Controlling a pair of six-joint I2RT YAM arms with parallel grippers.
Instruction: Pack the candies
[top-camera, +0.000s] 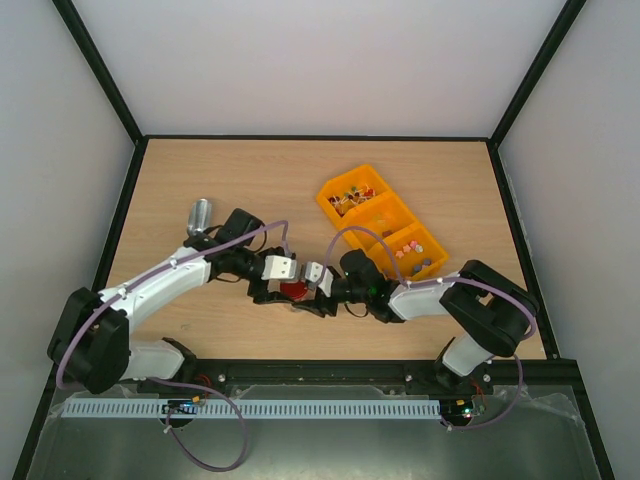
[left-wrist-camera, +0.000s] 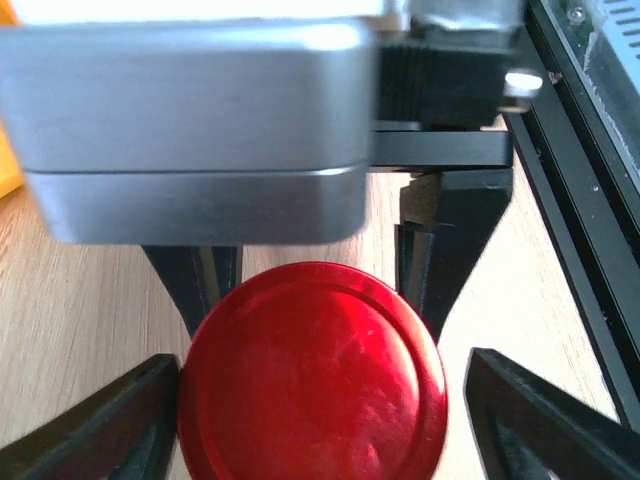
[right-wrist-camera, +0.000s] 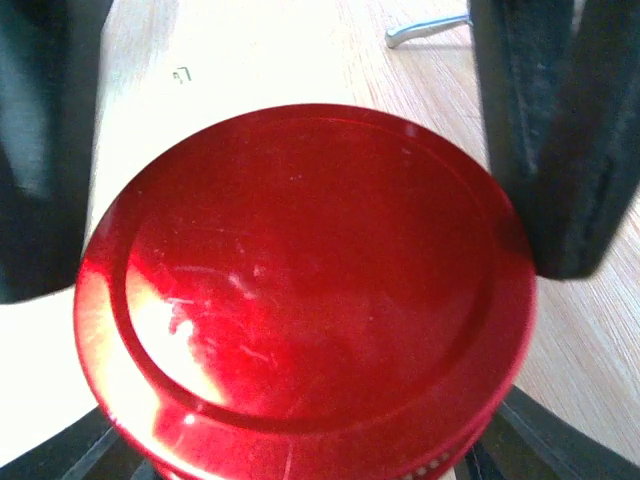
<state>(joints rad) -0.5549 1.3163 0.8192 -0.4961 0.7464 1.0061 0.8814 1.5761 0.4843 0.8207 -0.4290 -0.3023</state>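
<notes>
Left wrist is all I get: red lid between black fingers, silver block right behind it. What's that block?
Observer: The right tool. From the top view it faces yours across the lid, and both arms meet there.
Operator: Where's the stuff to pack?
Observer: The candies sit in an orange tray farther back on the right arm's side, well apart from the lid. Its two end compartments hold them; the middle one looks bare.
</notes>
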